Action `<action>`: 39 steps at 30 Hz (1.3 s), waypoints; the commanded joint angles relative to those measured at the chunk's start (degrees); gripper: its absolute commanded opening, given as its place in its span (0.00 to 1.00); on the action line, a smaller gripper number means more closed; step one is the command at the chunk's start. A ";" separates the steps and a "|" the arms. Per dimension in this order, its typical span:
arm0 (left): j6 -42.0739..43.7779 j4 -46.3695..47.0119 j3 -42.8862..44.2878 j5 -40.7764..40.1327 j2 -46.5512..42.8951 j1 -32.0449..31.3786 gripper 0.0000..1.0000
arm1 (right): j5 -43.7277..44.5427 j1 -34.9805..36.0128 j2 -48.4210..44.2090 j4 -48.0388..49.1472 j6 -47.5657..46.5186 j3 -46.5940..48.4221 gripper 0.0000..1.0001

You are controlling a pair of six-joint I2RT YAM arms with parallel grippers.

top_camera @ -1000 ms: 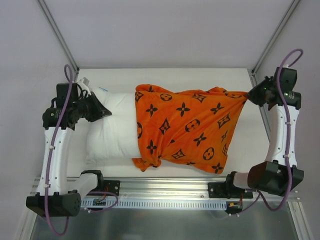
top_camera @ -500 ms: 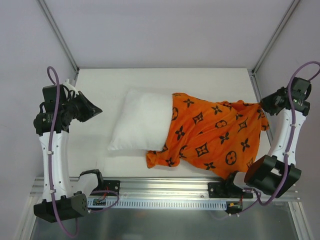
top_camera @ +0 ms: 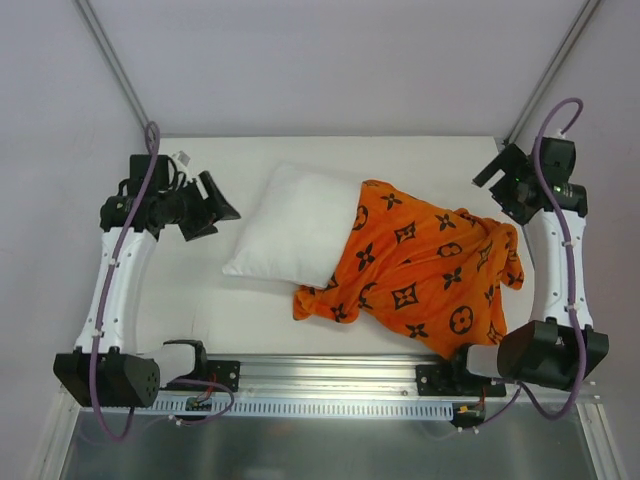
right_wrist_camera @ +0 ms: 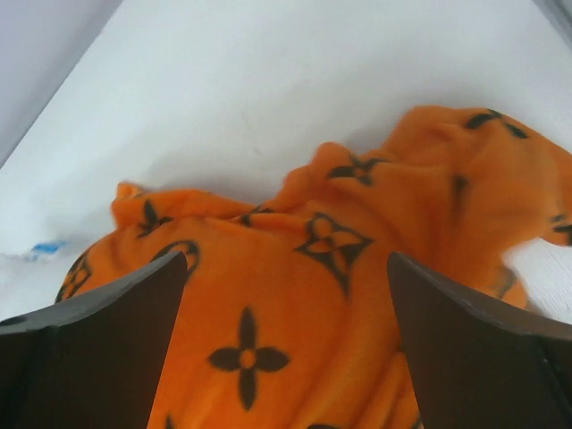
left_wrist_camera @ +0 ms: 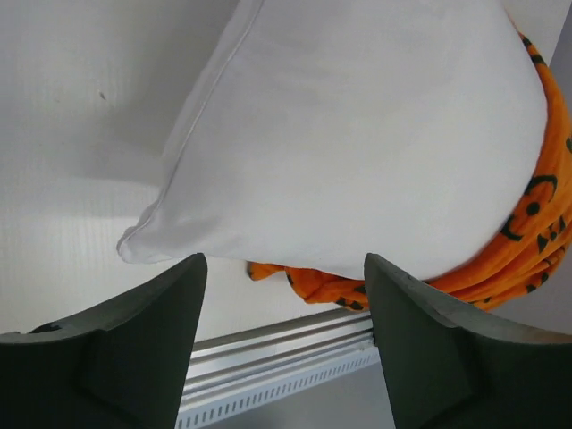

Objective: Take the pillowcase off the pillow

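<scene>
You have a white surface (top_camera: pixel 420 165) carrying the white pillow (top_camera: pixel 295 228), its right end covered by the orange pillowcase (top_camera: pixel 425 270), which lies rumpled toward the right edge.

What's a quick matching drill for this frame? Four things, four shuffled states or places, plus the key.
Things:
1. pillow
2. pillowcase
3. left arm
4. right arm

States:
A. jaws open and empty, over orange cloth
B. plain white, one end bare
C. orange with dark motifs, bunched over one end of the pillow
D. jaws open and empty, facing a white corner

Pairs: 1-B, 2-C, 3-D, 4-A
</scene>
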 commanded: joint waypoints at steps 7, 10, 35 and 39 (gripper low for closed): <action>0.04 4.75 4.51 -6.57 15.66 -13.59 0.99 | 11.18 22.82 0.56 -2.58 -4.21 9.62 0.96; -0.49 7.30 1.53 -4.55 18.66 -16.66 0.99 | 11.27 30.03 4.94 -4.51 -5.70 12.68 0.96; -6.01 2.91 -6.23 -9.28 -6.06 -20.28 0.99 | 5.55 51.92 20.97 1.98 -10.45 13.76 0.01; -10.32 3.00 -0.07 -14.55 1.33 -20.19 0.99 | 7.58 55.09 13.60 7.51 -9.57 7.09 0.01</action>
